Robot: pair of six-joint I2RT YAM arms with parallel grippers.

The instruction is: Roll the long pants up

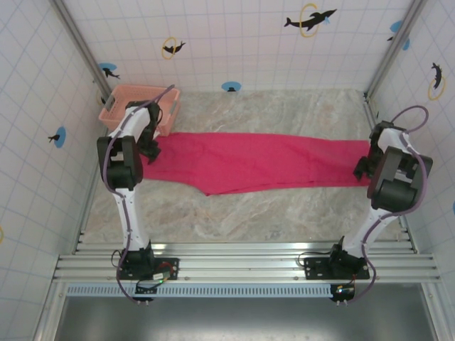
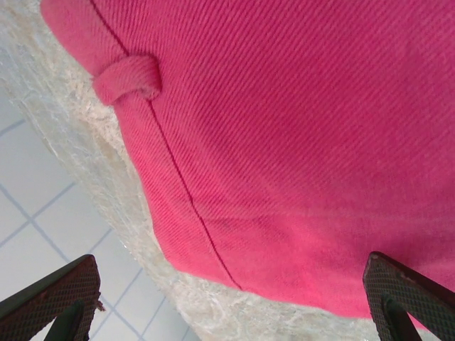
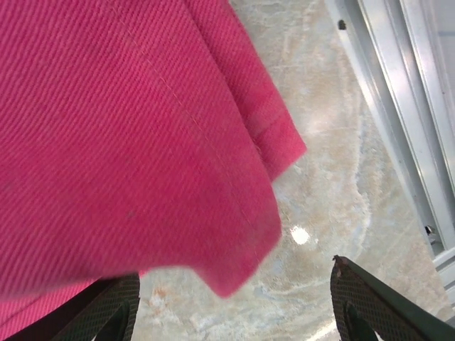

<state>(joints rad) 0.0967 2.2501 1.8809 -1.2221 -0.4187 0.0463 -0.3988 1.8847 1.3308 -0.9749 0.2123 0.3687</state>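
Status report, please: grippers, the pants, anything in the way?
Left gripper open over one end. Right gripper open at other end. Long pants flat, unrolled. Basket near left end.

1. Left arm (image 1: 128,213) first: slim white links, with chunky black housings at the joints.
2. Right arm (image 1: 370,227), same build: white links and one big black block at the top.
3. There's a grey-purple cable (image 1: 106,160) hugging the left arm's black housing.
4. A matching loop (image 1: 412,108) of grey-purple cable arcs over the right arm.
5. Down at the bases (image 1: 142,263): black blocks on the rail, each with small coloured wires and a cable curling underneath.
6. Left fingers (image 2: 53,295) up close: dark, wedge-shaped, with pads covered in fine diamond crosshatch.
7. Right fingers (image 3: 377,305): the same dark crosshatched pads, with greenish-black side faces.
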